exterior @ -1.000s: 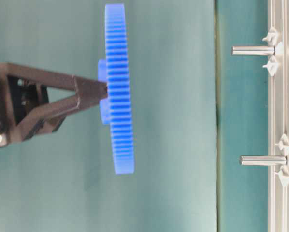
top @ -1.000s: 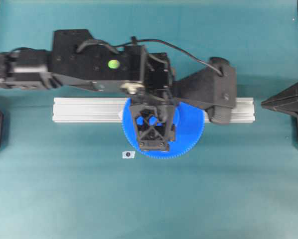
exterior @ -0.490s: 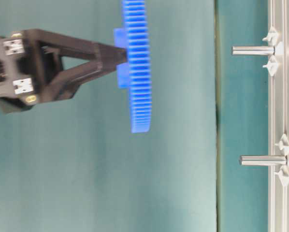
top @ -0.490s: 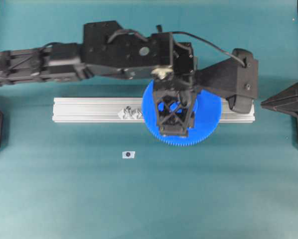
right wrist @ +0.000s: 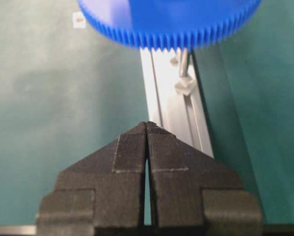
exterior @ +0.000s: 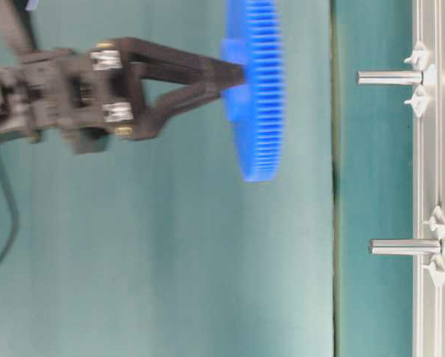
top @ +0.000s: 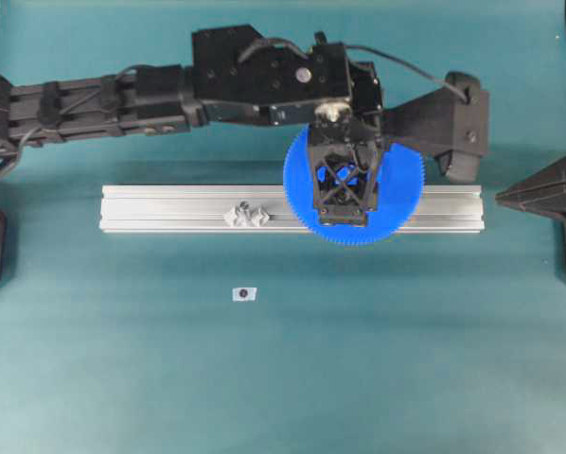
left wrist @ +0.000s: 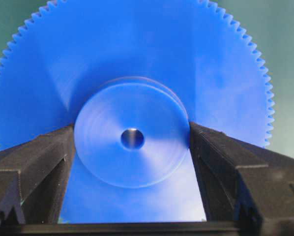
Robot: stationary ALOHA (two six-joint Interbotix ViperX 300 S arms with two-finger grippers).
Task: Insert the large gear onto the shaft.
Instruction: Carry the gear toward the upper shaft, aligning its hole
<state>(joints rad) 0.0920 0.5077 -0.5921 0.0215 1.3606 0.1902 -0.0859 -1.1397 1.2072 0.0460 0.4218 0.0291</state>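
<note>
The large gear [top: 354, 194] hangs level above the aluminium rail [top: 169, 209], clamped by its raised hub [left wrist: 132, 135] in my left gripper [left wrist: 132, 142], disc flat, bore pointing down. In the table-level view the gear stands well clear of the shaft [exterior: 390, 76], whose axis runs toward the gear face; bore and pin look near alignment, not confirmed. A second pin [exterior: 405, 246] stands further along the rail. My right gripper [right wrist: 147, 147] is pressed closed, empty, parked apart. Nothing obstructs the descent.
</note>
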